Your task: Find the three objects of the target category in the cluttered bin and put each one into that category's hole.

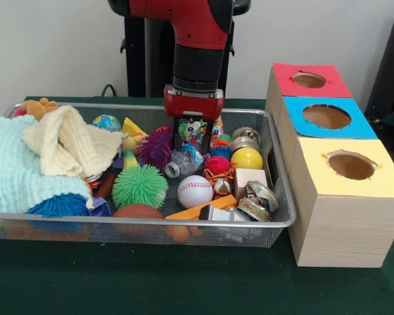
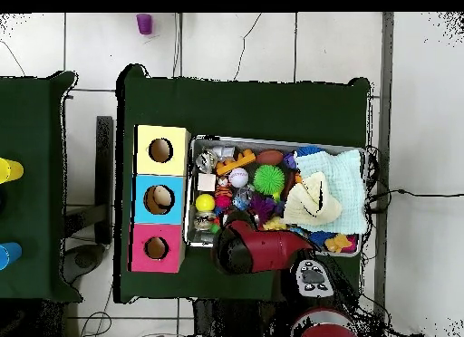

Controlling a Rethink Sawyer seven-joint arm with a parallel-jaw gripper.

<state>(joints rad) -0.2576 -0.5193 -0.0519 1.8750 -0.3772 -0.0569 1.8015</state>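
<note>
The bin (image 1: 285, 220) is a silver wire-mesh basket packed with toys; it also shows in the overhead view (image 2: 272, 140). My gripper (image 1: 193, 146) hangs straight down into its middle, at the back. It is open, with the fingers either side of a small multicoloured toy (image 1: 194, 128) and just above a clear plastic bottle (image 1: 182, 161). Three wooden boxes stand right of the bin, each with a round hole: a red top (image 1: 285, 84), a blue top (image 1: 295, 125) and a yellow top (image 1: 315, 177). In the overhead view the arm (image 2: 258, 249) hides the gripper.
In the bin lie a baseball (image 1: 194, 191), a yellow ball (image 1: 247, 158), a green spiky ball (image 1: 140, 186), a purple spiky ball (image 1: 157, 147), crushed cans (image 1: 259, 197), a wooden block (image 1: 249, 177), a mint towel (image 1: 13, 170) and a cream cloth (image 1: 69, 147).
</note>
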